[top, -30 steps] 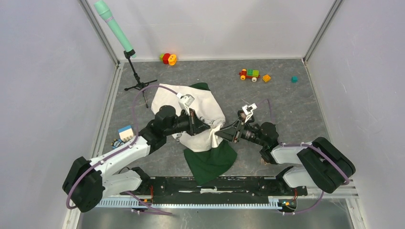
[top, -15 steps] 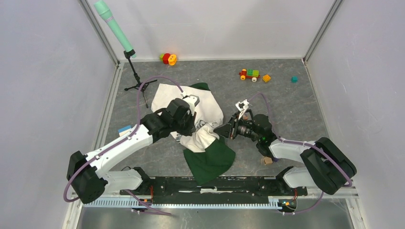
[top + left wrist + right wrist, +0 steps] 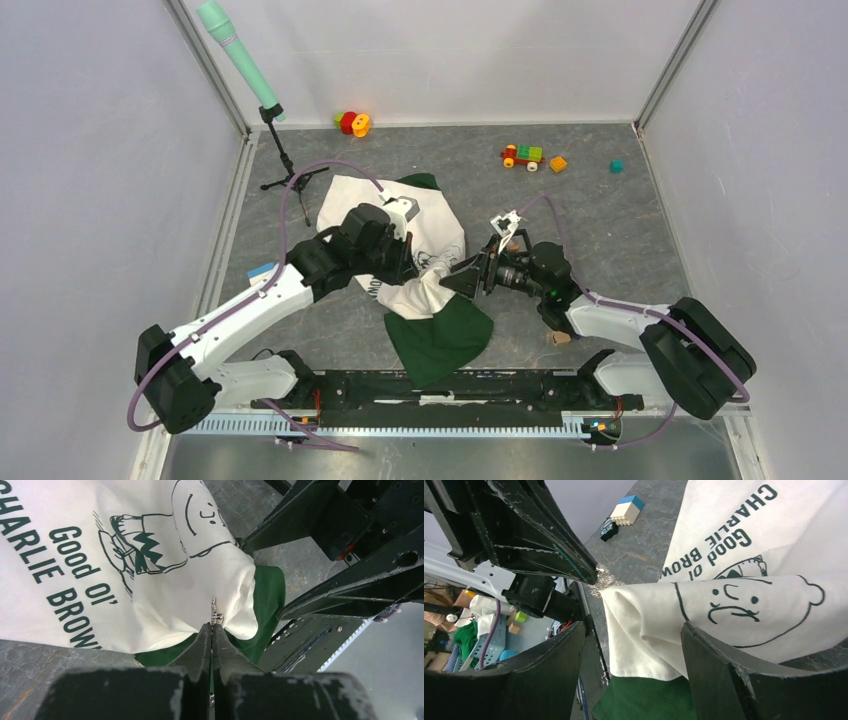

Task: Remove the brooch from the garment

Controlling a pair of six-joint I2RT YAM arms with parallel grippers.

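- Left pincer (image 3: pixel 212 626) has its two fingers pressed tight together on the near end of the brooch (image 3: pixel 216 611), a small glittering silver piece.
- Seen from the left wrist, the brooch's long axis runs in line with the fingers. It points straight away from the fingertips, and its far end lies against a raised ridge of white cloth.
- That ridge belongs to the shirt (image 3: pixel 100 595), which is white with a dark green cartoon face and the words "Good Ol' Charlie Brown". A dark green part shows under the white edge, just beside the fingertips.
- The right pincer (image 3: pixel 634 625) is spread wide, and a fold of white cloth bearing the cartoon face lies between its two fingers.
- Seen from the right wrist, the brooch sparkles at the corner of that fold, right at the tip of the left pincer.
- From above, the shirt lies bunched on the grey table (image 3: pixel 620 230) between the two arms, with its largest green part spreading toward their bases. Both pincers come close together over the shirt.
- A blue-and-white block (image 3: pixel 626 511) sits on the table beyond the shirt, well apart from the brooch.
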